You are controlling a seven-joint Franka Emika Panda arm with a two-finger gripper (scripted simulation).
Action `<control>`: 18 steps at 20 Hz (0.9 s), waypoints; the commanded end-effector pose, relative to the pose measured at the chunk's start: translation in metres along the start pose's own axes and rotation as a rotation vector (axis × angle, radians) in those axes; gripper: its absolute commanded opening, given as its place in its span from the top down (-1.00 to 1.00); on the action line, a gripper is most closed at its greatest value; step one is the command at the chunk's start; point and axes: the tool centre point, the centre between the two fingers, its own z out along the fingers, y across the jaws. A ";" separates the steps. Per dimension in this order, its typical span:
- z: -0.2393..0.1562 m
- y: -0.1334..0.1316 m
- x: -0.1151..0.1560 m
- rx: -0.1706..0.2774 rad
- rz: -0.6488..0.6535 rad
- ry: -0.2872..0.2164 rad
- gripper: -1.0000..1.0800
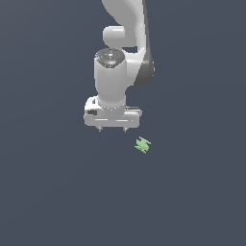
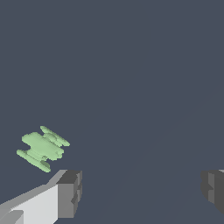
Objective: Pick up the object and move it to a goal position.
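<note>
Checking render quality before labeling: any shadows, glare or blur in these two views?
Exterior view: flat, even light, no cast shadow under the green spiky object, soft shading on the gripper. Wrist view: sharp, no glare; object crisp, fingers cropped at the frame edge.

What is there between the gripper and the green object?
Nothing. In the exterior view, only bare dark floor separates the open gripper from the green object. The wrist view agrees: the object lies outside the fingers.
</note>
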 end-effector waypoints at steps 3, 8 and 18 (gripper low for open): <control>0.001 0.000 0.000 0.002 0.003 -0.001 -0.92; 0.009 0.002 -0.001 0.017 0.043 -0.008 -0.92; 0.012 0.000 -0.001 0.021 0.040 -0.010 -0.92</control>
